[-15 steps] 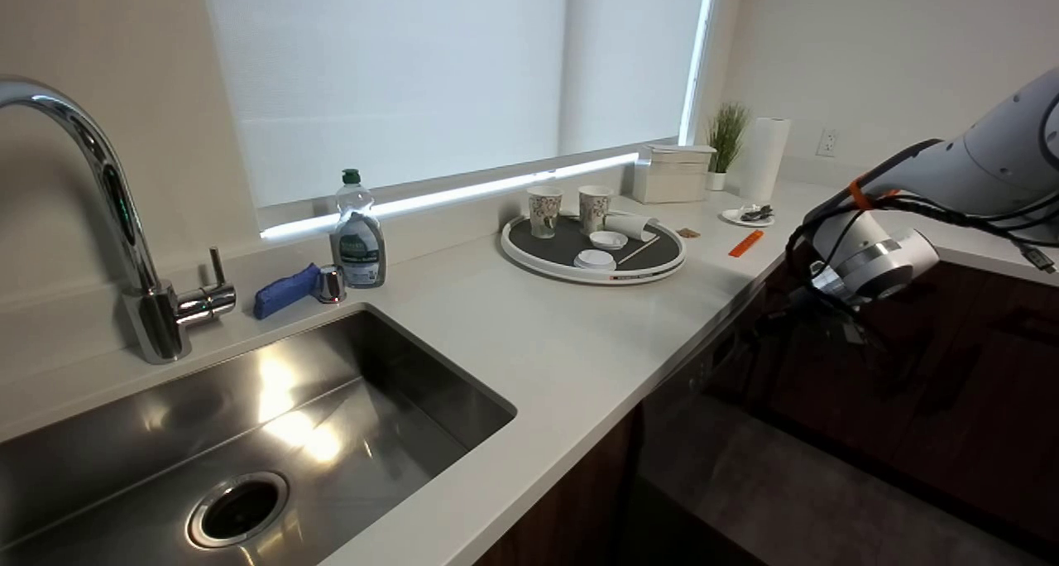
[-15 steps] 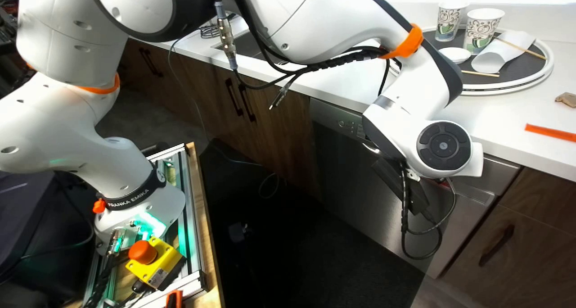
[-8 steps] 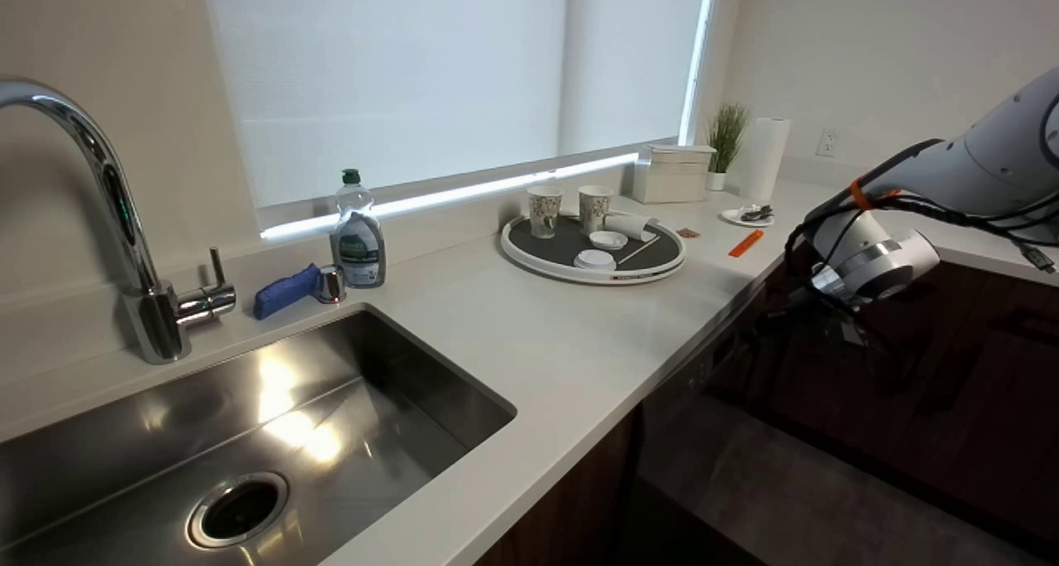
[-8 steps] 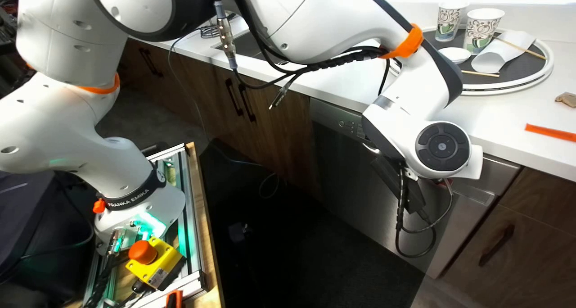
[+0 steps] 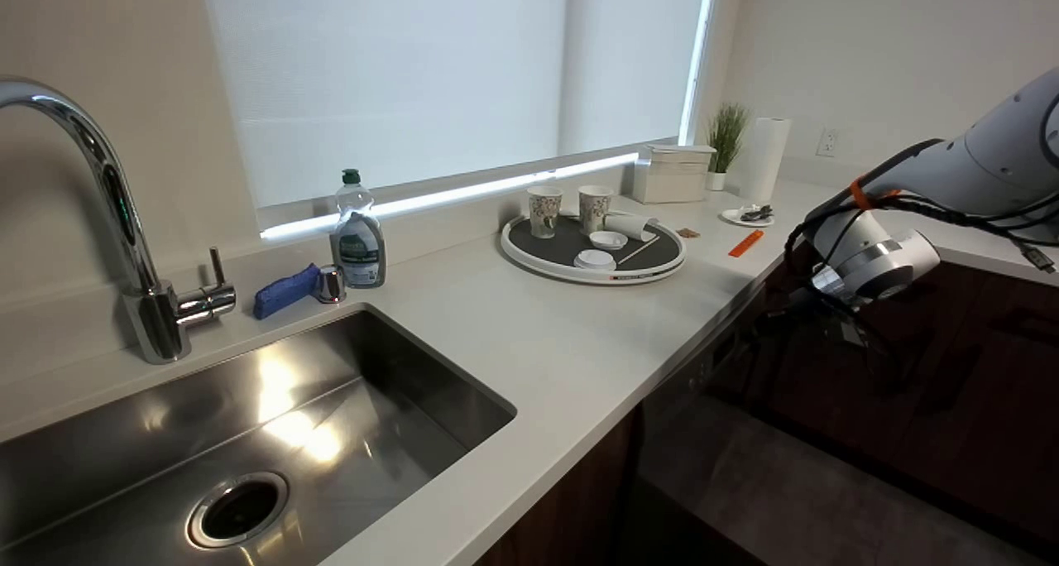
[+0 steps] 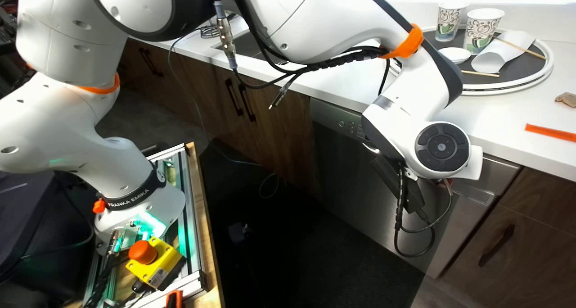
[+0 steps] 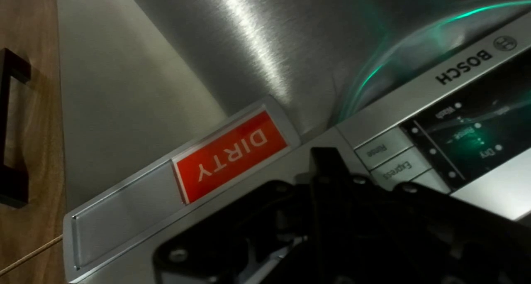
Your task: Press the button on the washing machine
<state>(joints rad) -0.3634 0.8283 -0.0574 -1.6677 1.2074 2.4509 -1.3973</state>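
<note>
- Washing machine [image 6: 355, 177]: stood under the counter [image 6: 504, 119], between a wooden cabinet [image 6: 279, 132] on its left and a second wooden cabinet [image 6: 540, 254] on its right. BOSCH lettering and a red DIRTY sign [image 7: 234, 155] made us suspect a dishwasher; we kept the task's name.
- Gripper [image 7: 325, 155]: fingers read as together in the wrist view; we made out nothing held between them.
- Position: tip at the control strip, just left of the Rinse button [image 7: 380, 151] and Express button [image 7: 401, 170] in that view, where lettering stood upside down. A third button [image 7: 431, 181] was partly hidden. Touching the panel or short of it: we could not tell.
- Neither exterior view settled contact; the arm [image 6: 324, 29] and shadow obscured the tip.
- Done, in our judgement: most of the approach, with the fingers suitably set for poking.
- Left: the press itself, we judged. We saw no button plainly sunk. The display [image 7: 477, 126] carried Wash, Rinse and Dry labels; we could not say whether any lamp was lit.
- Open point: the task named no particular button. A round control [image 6: 341, 124] near the panel's left end, in an exterior view, was also a candidate. For Rinse or Express, we expected a small shift right in the wrist view, then a straight push.
</note>
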